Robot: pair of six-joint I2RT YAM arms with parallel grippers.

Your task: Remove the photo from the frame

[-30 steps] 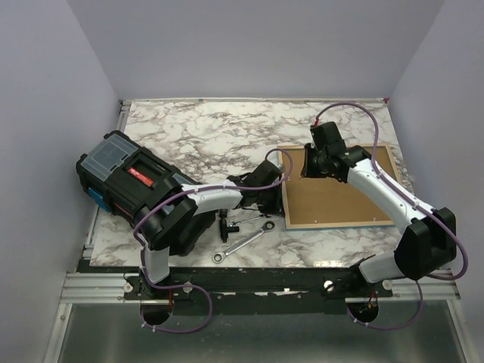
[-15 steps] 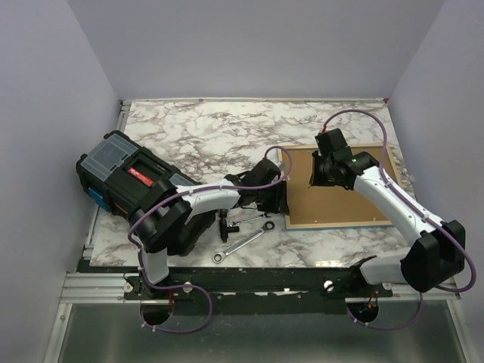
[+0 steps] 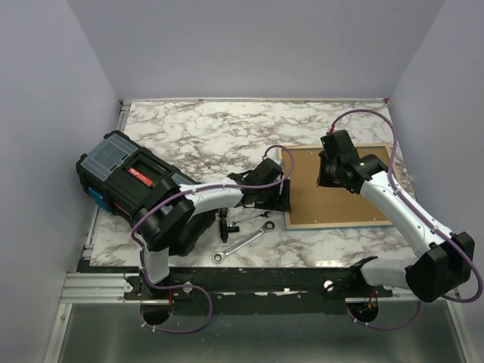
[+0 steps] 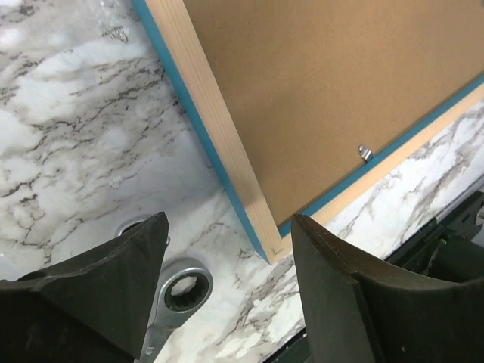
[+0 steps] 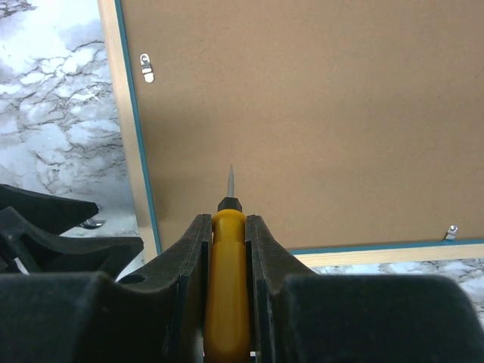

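The frame (image 3: 314, 206) lies face down on the marble table, its brown back up and a turquoise edge showing round it (image 4: 318, 113). The photo is hidden under that back. My left gripper (image 3: 281, 198) stands open at the frame's near left corner (image 4: 228, 224), touching nothing. My right gripper (image 3: 327, 175) hovers over the back (image 5: 302, 113), shut on a yellow-handled screwdriver (image 5: 227, 265) whose metal tip points at the board. Small metal clips (image 5: 147, 66) sit along the frame's inner edge.
A black toolbox (image 3: 125, 181) lies at the left of the table. A ratchet wrench (image 3: 242, 243) (image 4: 180, 286) and a small black tool (image 3: 227, 225) lie just left of the frame's near corner, below my left gripper.
My left gripper has opened from shut beside the frame's corner. The right arm has shifted rightwards over the frame's back, still holding the screwdriver.
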